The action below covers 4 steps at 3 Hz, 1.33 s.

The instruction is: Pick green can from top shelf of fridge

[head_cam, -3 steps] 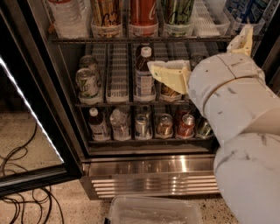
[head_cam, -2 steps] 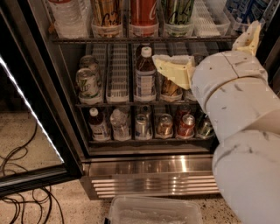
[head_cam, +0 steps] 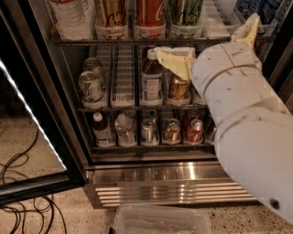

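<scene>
The green can stands on the top shelf of the fridge, right of a red can and a gold can; its top is cut off by the frame. My gripper is in front of the fridge, just below and right of the green can and apart from it. It is open and empty. One pale yellow finger lies over the middle rack and the other finger points up at the right. My white arm hides the fridge's right side.
The black-framed glass door stands open at the left. A water bottle is on the top shelf's left. The middle rack holds whitish cans, a dark bottle and a bronze can. Cables and a clear bin lie on the floor.
My gripper and arm have risen a little, from the middle rack's height toward the top shelf. The cans and bottles have not moved.
</scene>
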Each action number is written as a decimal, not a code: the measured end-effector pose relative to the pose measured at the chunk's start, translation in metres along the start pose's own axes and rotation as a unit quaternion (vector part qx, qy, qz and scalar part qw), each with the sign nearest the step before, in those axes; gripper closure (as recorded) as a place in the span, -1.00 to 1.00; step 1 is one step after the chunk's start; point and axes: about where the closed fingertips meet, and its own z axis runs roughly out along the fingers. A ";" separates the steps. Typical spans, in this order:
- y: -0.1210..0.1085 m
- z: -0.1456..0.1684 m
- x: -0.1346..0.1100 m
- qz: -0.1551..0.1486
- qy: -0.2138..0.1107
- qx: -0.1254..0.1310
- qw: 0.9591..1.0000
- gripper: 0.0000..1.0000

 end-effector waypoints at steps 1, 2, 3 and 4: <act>0.001 0.034 -0.010 0.004 0.006 -0.020 1.000 -1.00; 0.005 0.034 -0.010 0.002 0.010 -0.030 0.999 -1.00; 0.011 0.042 -0.010 0.018 -0.003 -0.019 1.000 -1.00; 0.013 0.056 -0.011 0.051 -0.025 0.004 0.998 -0.90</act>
